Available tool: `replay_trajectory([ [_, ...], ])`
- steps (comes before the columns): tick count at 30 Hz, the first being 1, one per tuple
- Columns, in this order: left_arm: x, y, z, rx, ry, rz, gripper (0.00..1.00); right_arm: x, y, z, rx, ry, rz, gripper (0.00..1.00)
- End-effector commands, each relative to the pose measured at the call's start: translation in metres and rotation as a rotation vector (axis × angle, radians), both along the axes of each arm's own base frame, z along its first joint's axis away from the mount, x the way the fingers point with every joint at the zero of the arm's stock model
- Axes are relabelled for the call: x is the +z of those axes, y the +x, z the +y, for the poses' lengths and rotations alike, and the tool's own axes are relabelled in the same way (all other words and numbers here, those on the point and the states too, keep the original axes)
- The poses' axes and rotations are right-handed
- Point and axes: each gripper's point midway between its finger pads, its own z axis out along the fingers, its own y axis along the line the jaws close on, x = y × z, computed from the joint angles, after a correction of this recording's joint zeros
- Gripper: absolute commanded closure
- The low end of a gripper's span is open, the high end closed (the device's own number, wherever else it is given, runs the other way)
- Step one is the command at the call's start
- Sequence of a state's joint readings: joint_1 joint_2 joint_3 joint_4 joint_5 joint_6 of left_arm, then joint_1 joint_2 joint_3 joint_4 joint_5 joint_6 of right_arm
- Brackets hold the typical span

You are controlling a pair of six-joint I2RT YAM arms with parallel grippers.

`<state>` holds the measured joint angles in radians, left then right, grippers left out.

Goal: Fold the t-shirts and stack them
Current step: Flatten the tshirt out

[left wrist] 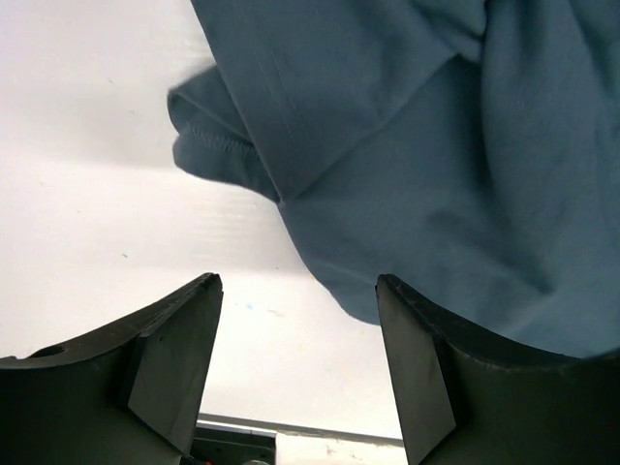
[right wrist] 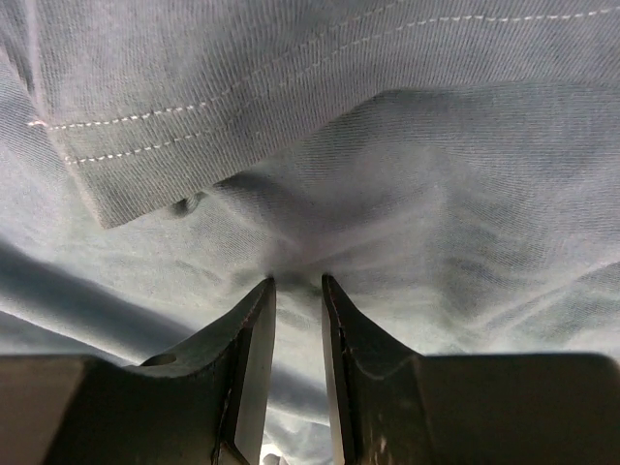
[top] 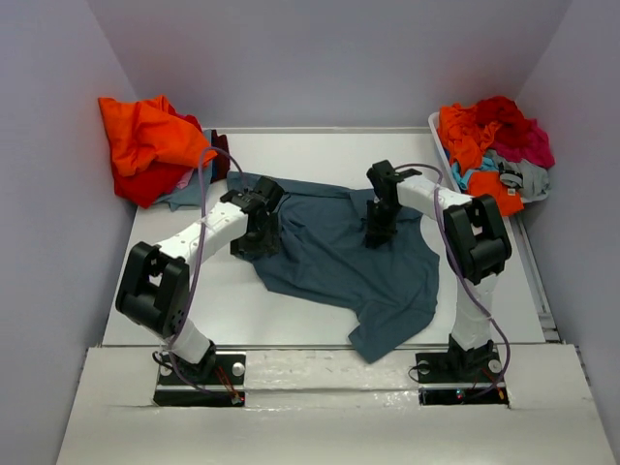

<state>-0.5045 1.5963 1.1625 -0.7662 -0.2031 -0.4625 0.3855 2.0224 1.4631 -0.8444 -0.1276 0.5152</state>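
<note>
Orange and red t-shirts (top: 145, 150) are lying heaped at the far-left corner of the white desk (top: 218, 305). Just right of them, the left claw (top: 256, 231) is hovering with its jaws standing apart over bare desk, beside the rolled sleeve (left wrist: 218, 136) of the slate-blue t-shirt (top: 339, 257). That shirt is lying spread but rumpled across the middle. The right claw (top: 378, 231) is pressing down on its far-right part, jaws nearly together and with no cloth clamped between them. The flattening step appears to be in hand. The next move is likely calling for the left claw to take the sleeve edge so both can pull the shirt smooth. At far right, a basket (top: 435, 126) is holding more shirts (top: 499, 145). Neither heap is lying in the arms' way.
</note>
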Motion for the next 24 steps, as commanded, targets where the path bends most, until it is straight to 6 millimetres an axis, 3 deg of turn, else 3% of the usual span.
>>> replay_trajectory([
  [1,0.001,-0.014,-0.012,0.003,-0.074,0.005,0.25,0.007,0.005,0.002,0.017,0.026,-0.034,0.68],
  [7,-0.006,-0.018,-0.010,-0.019,-0.059,0.032,0.25,0.030,0.025,0.006,0.019,0.032,-0.101,0.68],
  [10,-0.012,-0.013,-0.015,-0.040,-0.044,0.049,0.25,0.029,0.033,0.007,0.010,0.020,-0.109,0.68],
  [24,-0.033,0.040,-0.032,-0.111,0.041,0.061,0.24,0.027,0.068,0.010,-0.046,0.044,-0.125,0.68],
])
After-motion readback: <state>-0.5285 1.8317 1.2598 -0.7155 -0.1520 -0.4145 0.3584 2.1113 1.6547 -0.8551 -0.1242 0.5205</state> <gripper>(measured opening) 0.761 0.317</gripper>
